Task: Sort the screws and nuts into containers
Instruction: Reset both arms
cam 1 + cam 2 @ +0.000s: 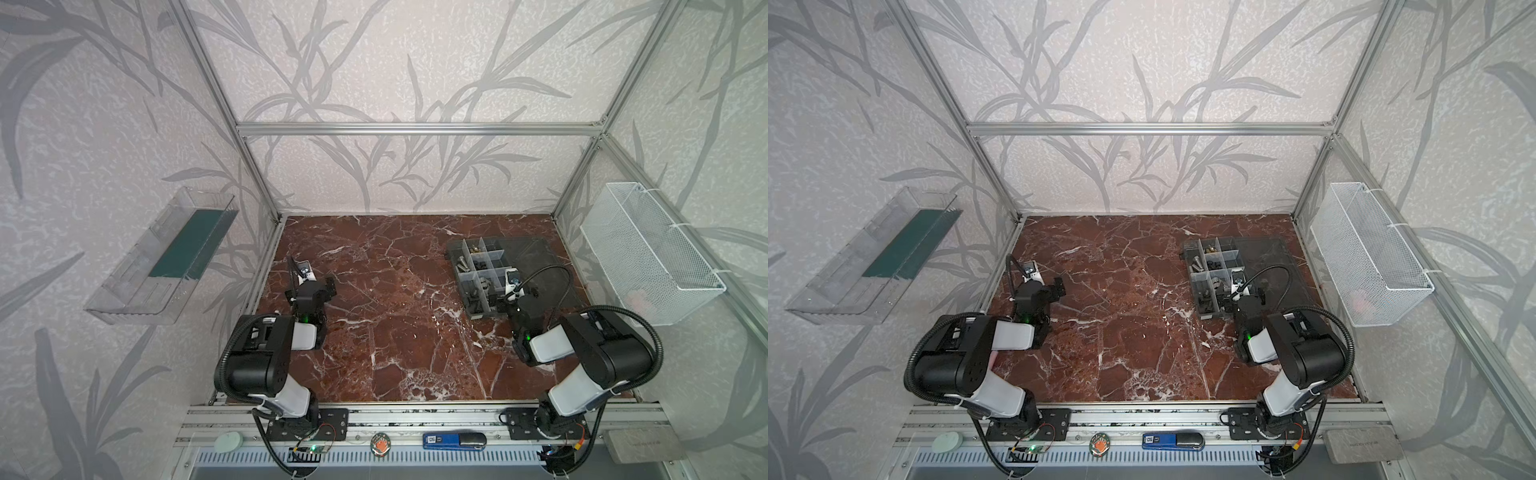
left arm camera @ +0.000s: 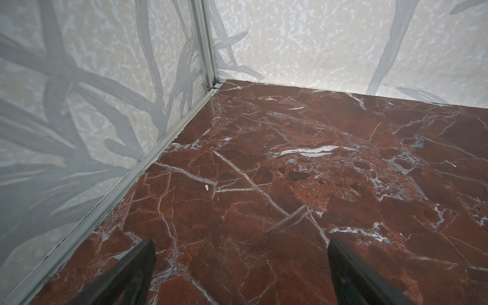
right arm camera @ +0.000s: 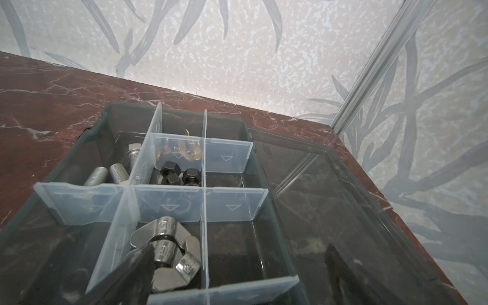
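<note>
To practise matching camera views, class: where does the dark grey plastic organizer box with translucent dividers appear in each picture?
Both top views: dark grey organizer box at right, mid-table.
Left wrist: not in it.
Right wrist: close up, filling the foreground.
Shared landmark: red-brown marble tabletop.

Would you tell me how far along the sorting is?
Done: bolts, black nuts, brass wing nuts and silver wing nuts lie in separate box compartments. In hand: nothing; right gripper open over the box, left gripper open over table. Left: no loose fasteners visible; lid open.
</note>
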You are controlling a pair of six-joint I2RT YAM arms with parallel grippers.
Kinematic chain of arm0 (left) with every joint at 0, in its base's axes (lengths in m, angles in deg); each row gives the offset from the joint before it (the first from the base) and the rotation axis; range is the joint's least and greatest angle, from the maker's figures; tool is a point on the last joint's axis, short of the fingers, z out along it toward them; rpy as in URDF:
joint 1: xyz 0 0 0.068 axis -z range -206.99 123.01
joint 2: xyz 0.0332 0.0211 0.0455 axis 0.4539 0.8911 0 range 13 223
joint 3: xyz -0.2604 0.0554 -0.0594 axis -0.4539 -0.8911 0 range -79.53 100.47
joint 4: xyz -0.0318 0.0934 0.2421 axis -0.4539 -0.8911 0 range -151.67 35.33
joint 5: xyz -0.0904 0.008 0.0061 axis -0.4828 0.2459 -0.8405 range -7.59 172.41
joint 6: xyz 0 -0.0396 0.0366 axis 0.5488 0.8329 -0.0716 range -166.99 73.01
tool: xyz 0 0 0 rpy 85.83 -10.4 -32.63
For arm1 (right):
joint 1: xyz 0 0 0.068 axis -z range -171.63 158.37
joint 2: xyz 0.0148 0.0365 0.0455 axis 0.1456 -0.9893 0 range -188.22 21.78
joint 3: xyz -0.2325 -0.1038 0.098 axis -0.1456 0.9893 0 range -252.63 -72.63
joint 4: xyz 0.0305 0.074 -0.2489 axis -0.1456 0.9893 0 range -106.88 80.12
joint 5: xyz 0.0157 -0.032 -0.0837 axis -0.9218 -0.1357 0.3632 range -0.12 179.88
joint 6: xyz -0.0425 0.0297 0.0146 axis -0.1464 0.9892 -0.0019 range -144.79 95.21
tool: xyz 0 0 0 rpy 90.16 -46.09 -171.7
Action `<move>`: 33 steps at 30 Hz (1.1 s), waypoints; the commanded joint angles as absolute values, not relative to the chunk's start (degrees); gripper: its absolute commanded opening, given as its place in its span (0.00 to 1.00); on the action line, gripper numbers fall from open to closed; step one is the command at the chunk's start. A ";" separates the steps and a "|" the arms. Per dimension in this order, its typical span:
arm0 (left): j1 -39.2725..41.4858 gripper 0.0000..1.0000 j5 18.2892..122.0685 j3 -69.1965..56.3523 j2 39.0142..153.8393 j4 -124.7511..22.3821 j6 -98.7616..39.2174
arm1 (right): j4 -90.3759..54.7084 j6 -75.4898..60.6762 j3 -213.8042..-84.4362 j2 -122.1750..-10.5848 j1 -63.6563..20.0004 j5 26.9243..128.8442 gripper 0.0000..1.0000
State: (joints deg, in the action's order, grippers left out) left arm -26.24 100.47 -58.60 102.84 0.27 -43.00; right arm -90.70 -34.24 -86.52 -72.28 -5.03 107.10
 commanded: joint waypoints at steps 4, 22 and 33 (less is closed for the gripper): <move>-25.95 1.00 100.59 -58.61 103.24 1.76 -44.00 | -89.73 -34.06 -87.93 -72.25 -5.25 108.74 0.99; -26.02 0.99 100.58 -58.56 103.25 1.78 -44.01 | -88.77 -34.02 -88.27 -72.07 -5.16 108.60 0.99; -26.11 0.99 100.39 -58.54 103.26 1.75 -44.00 | -86.10 -33.27 -89.24 -71.43 -4.41 107.48 0.99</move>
State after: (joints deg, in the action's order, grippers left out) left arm -26.24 100.47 -58.60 102.84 0.27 -43.00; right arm -85.90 -33.85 -88.73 -72.23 -4.64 107.51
